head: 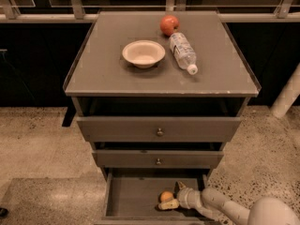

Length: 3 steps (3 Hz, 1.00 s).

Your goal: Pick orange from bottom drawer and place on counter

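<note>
The orange (165, 196) lies on the floor of the pulled-out bottom drawer (131, 201), right of the middle. My gripper (173, 196) reaches into the drawer from the right, low over the floor. Its fingers are spread: one fingertip (168, 204) lies in front of the orange, and the other fingertip (180, 186) is behind it and to the right. The orange sits at the mouth of the gripper, resting on the drawer floor. The counter (108, 71) is the grey top of the cabinet above.
On the counter stand a pale bowl (143, 53), a red apple (169, 25) and a lying water bottle (183, 52). The two upper drawers (159, 131) stick out a little above the bottom one. My white arm (234, 210) crosses the lower right over speckled floor.
</note>
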### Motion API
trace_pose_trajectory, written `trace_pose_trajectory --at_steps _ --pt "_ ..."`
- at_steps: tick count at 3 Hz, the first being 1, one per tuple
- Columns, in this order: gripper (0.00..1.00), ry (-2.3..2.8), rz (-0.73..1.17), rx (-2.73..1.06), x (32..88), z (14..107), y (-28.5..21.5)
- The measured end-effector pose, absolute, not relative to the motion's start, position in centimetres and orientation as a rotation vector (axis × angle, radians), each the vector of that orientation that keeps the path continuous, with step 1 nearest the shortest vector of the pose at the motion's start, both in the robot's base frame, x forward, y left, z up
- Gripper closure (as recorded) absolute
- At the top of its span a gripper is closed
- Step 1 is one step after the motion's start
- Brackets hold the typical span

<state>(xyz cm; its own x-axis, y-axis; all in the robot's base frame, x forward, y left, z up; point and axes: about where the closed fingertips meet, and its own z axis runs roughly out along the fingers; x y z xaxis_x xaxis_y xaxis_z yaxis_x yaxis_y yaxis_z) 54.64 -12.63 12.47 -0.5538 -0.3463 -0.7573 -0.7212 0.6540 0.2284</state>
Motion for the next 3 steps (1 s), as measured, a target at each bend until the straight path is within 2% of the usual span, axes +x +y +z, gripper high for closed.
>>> trace_pose_trajectory --at_steps 1,3 --pt "0.19 2.176 0.693 -0.823 54.67 12.43 -12.64" --pt "0.65 2.176 0.693 -0.823 54.67 12.43 -12.63"
